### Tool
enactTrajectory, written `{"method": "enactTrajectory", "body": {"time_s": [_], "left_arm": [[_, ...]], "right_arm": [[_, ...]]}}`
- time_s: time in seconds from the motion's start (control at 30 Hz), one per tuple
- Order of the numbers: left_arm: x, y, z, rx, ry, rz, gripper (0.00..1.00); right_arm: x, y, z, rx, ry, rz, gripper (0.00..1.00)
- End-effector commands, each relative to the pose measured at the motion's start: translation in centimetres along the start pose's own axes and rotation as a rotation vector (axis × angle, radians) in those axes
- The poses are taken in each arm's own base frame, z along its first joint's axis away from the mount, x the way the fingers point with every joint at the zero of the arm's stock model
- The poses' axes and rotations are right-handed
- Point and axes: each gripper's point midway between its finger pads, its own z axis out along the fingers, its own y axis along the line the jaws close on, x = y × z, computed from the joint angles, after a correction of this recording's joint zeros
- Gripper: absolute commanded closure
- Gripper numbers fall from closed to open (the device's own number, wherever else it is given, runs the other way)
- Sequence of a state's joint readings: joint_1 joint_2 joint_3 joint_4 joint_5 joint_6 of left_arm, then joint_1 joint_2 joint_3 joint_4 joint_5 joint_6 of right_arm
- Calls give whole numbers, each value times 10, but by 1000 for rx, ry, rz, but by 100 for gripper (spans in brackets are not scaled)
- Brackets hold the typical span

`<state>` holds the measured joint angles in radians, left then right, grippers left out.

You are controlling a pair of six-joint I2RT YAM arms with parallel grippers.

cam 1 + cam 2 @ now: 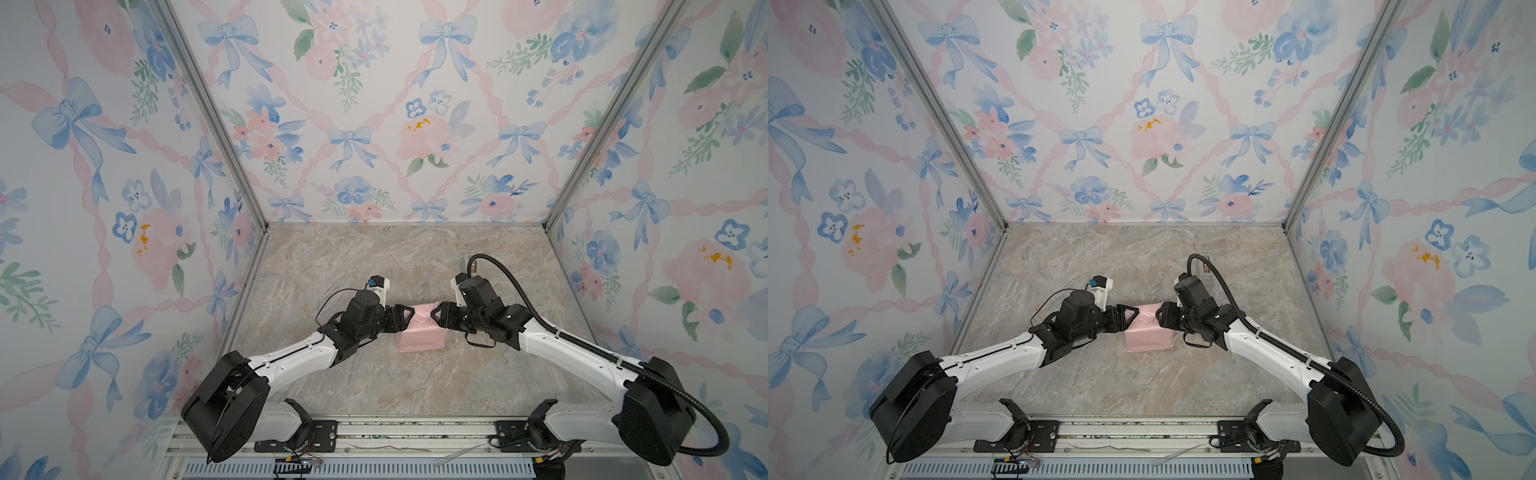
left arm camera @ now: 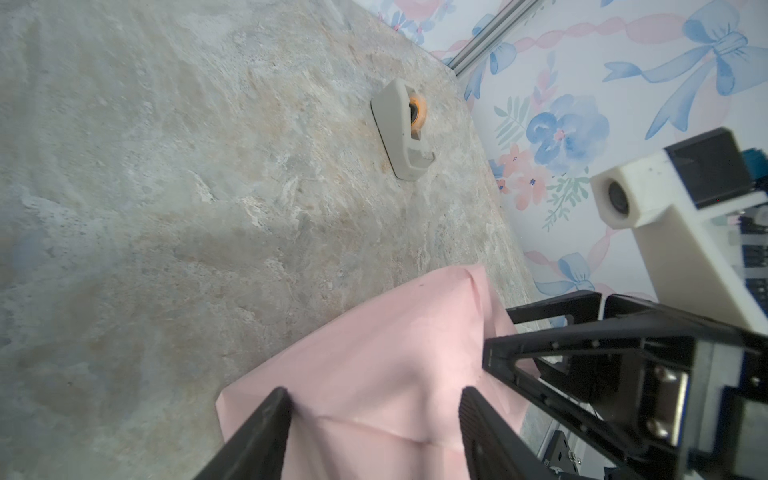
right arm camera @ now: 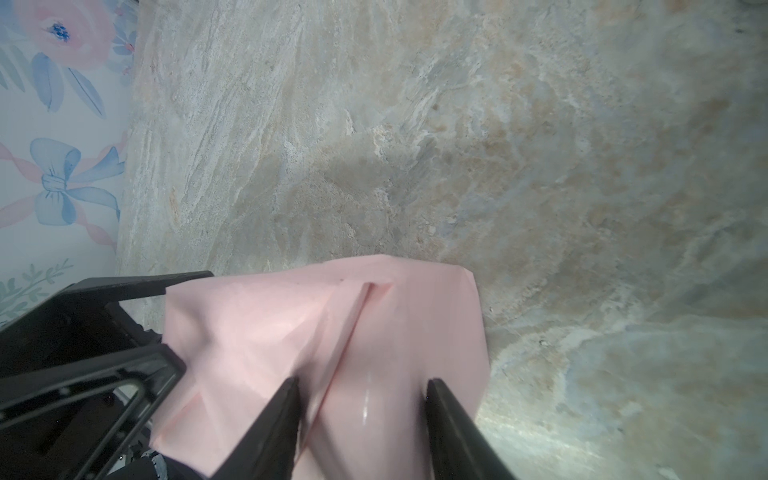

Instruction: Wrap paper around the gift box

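Floral walls (image 1: 374, 104) patterned with blue bows close in three sides of a marble-patterned table (image 1: 374, 257). Two white-and-black arms reach in from the near rail, the left arm (image 1: 291, 357) and the right arm (image 1: 561, 345), bending toward each other so that their claws meet at one parcel. Between the two claws sits the paper (image 1: 419, 336), pale pink face outward, folded into a box-shaped bundle that rests on the table. The gift box itself is out of sight, covered by the paper on every side that shows. The left claw (image 1: 408, 318) comes at the parcel's upper edge from its own side. The right claw (image 1: 435, 318) faces it from the opposite side, and the two sets of tips lie near each other across the parcel's top. In the left wrist view the left claw (image 2: 374, 392) has its fingers (image 2: 266, 428) set wide apart, astride the creased pink sheet, with the right claw's black frame just beyond. In the right wrist view the right claw (image 3: 362, 380) stands about half parted, and a folded seam of paper runs up between its fingers (image 3: 274, 424). Whether they pinch the sheet or only lie against it cannot be told. A small beige tape dispenser (image 2: 395, 124) with an orange roll lies on the table well beyond the claws, apart from the parcel.
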<state>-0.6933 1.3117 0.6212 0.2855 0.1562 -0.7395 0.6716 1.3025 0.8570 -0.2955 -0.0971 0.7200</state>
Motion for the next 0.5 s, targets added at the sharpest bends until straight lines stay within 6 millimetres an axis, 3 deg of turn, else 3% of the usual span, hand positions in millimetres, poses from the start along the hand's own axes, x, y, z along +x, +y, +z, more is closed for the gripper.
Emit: {"method": "enactTrajectory", "body": {"time_s": [0.0, 0.13, 0.23, 0.33, 0.37, 0.47], "left_arm": [[-25, -16, -14, 4, -79, 208, 29], [-40, -28, -29, 19, -119, 442, 26], [-44, -22, -30, 19, -98, 507, 26], [-38, -12, -18, 21, -26, 499, 27], [-43, -18, -13, 41, -14, 505, 27], [-33, -12, 4, 43, 62, 504, 28]], "right_arm": [[19, -10, 8, 22, 62, -78, 50], [20, 3, 14, -43, 112, -212, 50], [21, 7, 18, -60, 155, -260, 51], [23, 8, 21, -65, 175, -276, 51], [24, 8, 21, -65, 177, -278, 51], [24, 6, 21, -65, 172, -279, 51]]}}
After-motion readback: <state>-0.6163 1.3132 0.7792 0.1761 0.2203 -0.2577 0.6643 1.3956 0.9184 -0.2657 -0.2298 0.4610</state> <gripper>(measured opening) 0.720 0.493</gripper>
